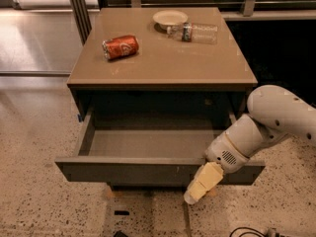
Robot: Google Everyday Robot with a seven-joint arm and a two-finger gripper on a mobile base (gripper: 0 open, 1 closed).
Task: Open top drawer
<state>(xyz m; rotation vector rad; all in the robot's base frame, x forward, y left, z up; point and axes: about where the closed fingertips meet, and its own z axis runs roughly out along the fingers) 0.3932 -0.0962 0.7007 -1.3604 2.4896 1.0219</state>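
Note:
The top drawer [123,171] of the brown cabinet stands pulled far out. Its dark front faces me and its shallow grey tray [148,142] shows nothing inside. My gripper [200,186], on a white arm coming from the right, hangs in front of the drawer front's right part, pointing down and to the left. Its pale fingers [205,180] lie over the front's lower edge. The drawers below are hidden under the open one.
On the cabinet top [163,63] lie a red soda can [120,47] on its side, a small white bowl [170,18] and a clear plastic bottle [195,32] lying flat. Speckled floor surrounds the cabinet. A metal rail runs along the back.

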